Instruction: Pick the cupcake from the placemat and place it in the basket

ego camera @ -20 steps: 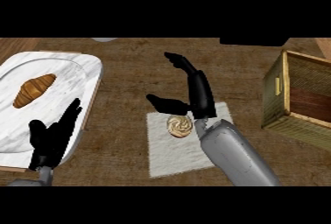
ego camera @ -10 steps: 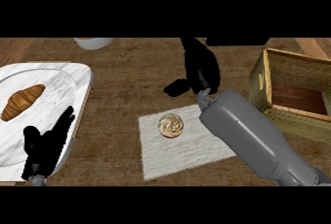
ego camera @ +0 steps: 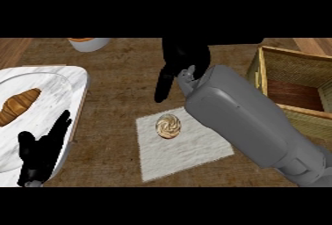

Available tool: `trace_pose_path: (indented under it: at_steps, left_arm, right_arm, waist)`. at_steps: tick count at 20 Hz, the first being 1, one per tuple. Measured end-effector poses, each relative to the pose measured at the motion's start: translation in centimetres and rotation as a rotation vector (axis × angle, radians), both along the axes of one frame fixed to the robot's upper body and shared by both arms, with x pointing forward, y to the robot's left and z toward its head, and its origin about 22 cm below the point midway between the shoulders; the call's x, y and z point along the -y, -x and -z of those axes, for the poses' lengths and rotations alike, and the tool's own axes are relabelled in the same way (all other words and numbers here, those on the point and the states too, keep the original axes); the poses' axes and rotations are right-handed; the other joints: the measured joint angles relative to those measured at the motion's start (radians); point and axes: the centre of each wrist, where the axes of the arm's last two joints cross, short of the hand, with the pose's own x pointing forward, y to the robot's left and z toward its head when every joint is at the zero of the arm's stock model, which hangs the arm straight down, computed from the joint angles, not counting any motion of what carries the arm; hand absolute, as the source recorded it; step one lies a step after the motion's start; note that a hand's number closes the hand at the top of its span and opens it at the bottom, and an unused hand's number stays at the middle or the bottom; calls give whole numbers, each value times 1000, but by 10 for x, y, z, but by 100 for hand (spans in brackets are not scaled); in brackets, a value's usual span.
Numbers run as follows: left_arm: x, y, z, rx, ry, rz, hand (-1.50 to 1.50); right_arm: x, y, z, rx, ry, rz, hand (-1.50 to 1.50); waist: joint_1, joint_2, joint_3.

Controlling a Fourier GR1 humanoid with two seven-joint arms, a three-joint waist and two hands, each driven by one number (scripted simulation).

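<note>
We see the cupcake (ego camera: pixel 169 126) on the white placemat (ego camera: pixel 188 149), centre | right hand (ego camera: pixel 183 59) far of it, fingers relaxed, holding nothing | left hand (ego camera: pixel 40 151) resting open, near left | basket (ego camera: pixel 293 66) far right.

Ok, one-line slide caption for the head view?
Right hand hangs beyond the cupcake on its placemat; basket waits at right.

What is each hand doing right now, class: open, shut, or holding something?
Left hand: open, holding nothing, at the lower left over the plate.
Right hand: open, holding nothing, beyond the cupcake.
</note>
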Motion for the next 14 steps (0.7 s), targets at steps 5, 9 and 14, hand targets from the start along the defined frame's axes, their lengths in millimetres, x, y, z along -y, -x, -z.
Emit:
trace_pose_path:
  at_steps: [5,9,14]
  left_arm:
    - [-1,3,0,2,5,-10,0]
    - [-1,2,-2,-5,6,-13,0]
    - [1,4,0,12,6,-14,0]
  right_arm:
    - [-2,5,-22,-80,18,-51,-150]
    - [-2,10,-39,-102,12,-87,-150]
    - [-2,18,-37,-125,11,-117,-150]
  waist:
    - [-9,4,2]
    - [-12,8,3]
    - [-11,12,5]
